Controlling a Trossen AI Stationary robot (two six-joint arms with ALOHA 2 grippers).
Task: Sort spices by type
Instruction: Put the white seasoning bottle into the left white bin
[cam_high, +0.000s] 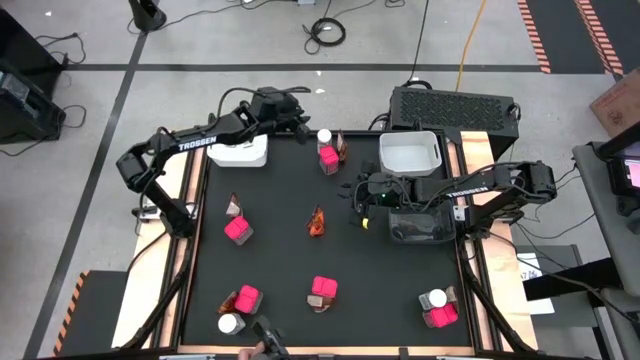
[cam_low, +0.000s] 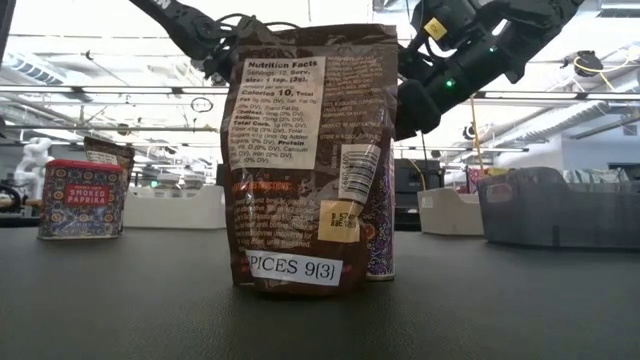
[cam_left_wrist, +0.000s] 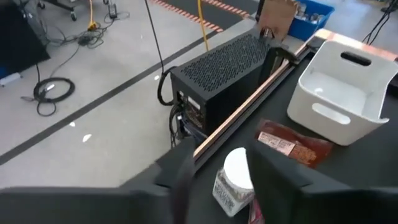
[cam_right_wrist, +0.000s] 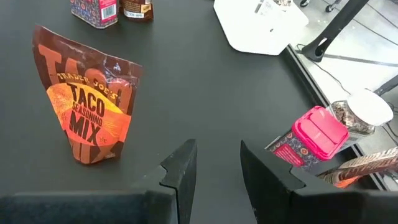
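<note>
Pink cube boxes, white-capped jars and orange-brown sachets stand scattered on the black table (cam_high: 280, 250). My left gripper (cam_high: 306, 128) is open at the far edge. In its wrist view (cam_left_wrist: 227, 186) a jar (cam_left_wrist: 234, 180) stands just ahead, between the fingers; I see no touch. A pink box (cam_high: 328, 158) and a sachet (cam_high: 341, 147) stand beside that jar (cam_high: 324, 136). My right gripper (cam_high: 352, 196) is open and empty near the table's middle (cam_right_wrist: 217, 168). A taco-mix sachet (cam_right_wrist: 90, 102) stands upright ahead of it, toward the near side (cam_high: 317, 222).
A white bin (cam_high: 240, 152) is at the far left, another white bin (cam_high: 410, 152) at the far right, and a dark bin (cam_high: 418, 226) under my right arm. More boxes, jars and sachets stand along the near edge (cam_high: 322, 290); one sachet (cam_low: 300, 160) fills the low view.
</note>
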